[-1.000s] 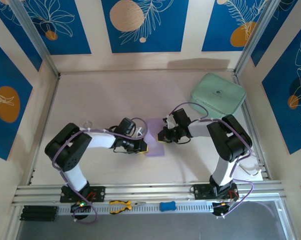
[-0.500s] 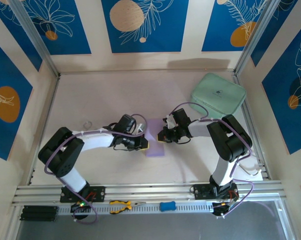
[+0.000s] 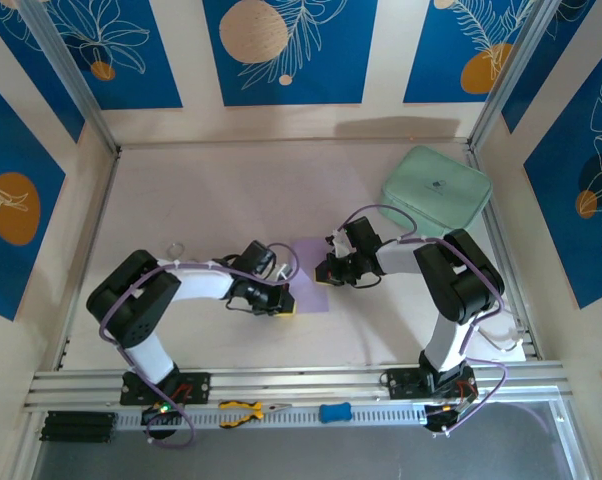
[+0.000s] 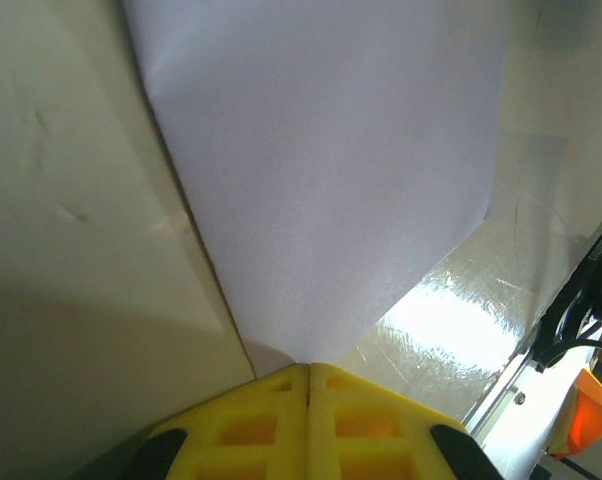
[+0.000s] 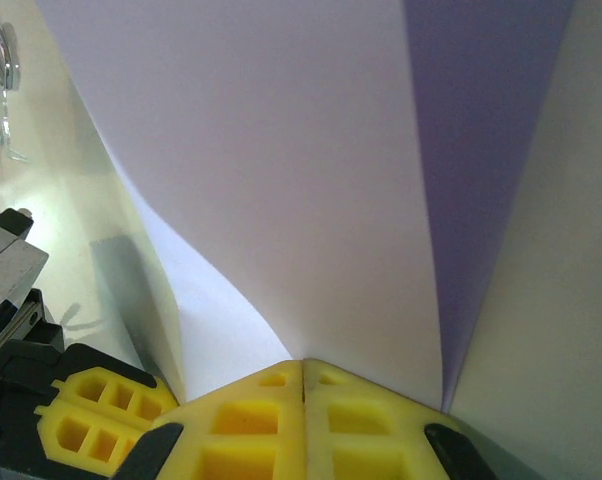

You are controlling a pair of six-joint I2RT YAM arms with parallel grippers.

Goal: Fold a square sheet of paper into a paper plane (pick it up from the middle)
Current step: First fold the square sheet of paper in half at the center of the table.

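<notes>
The square sheet of paper, pale lavender, lies mid-table between my two arms, curved rather than flat. My left gripper is shut on the sheet's near left corner; in the left wrist view the paper rises from between the closed yellow fingers of that gripper. My right gripper is shut on the sheet's right edge, where the paper bows up from the gripper. The left gripper's yellow fingers show low on the left of the right wrist view. The paper plane is out of view.
A mint-green rounded case sits at the back right of the table. A small clear ring lies just behind the left arm. Yellow pliers and a blue piece rest on the front rail.
The left gripper has shifted slightly toward the near edge with the paper's corner, and the left arm's elbow has swung. The right arm has stayed still.
</notes>
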